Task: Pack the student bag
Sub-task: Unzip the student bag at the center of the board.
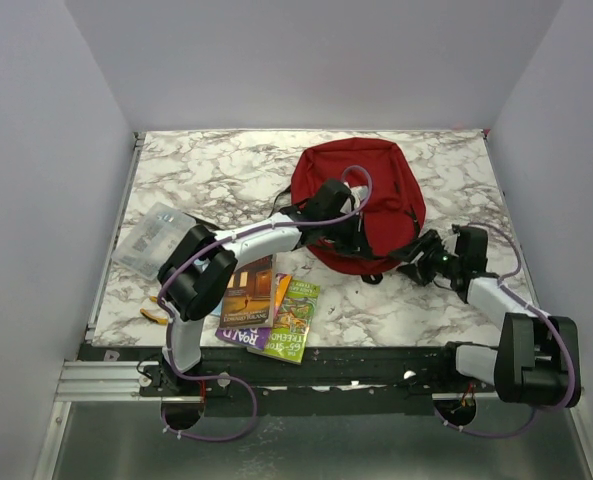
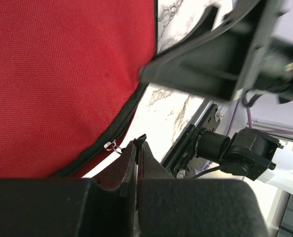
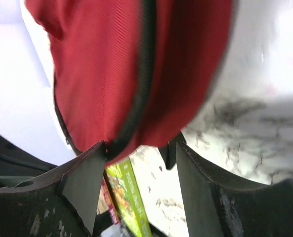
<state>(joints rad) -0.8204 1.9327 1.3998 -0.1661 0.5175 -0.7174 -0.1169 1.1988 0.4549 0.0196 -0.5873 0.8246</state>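
The student bag (image 1: 376, 185), a dark-red backpack, lies at the back middle of the marble table (image 1: 216, 170). My left gripper (image 1: 359, 242) is at the bag's near edge. In the left wrist view its jaws (image 2: 139, 143) are shut on a small black zipper pull, whose metal slider (image 2: 111, 145) sits on the black zipper line of the bag (image 2: 62, 74). My right gripper (image 1: 414, 253) is at the bag's near right edge. Its jaws (image 3: 139, 153) stand open, and the bag's red edge (image 3: 111, 74) hangs just at their tips.
Three books lie near the table's front: a dark one (image 1: 248, 295), a purple-and-orange one and a green one (image 1: 296, 318), the green book (image 3: 129, 202) also showing between the right fingers. A clear plastic case (image 1: 154, 238) lies at the left, an orange-handled tool (image 1: 156, 315) below it.
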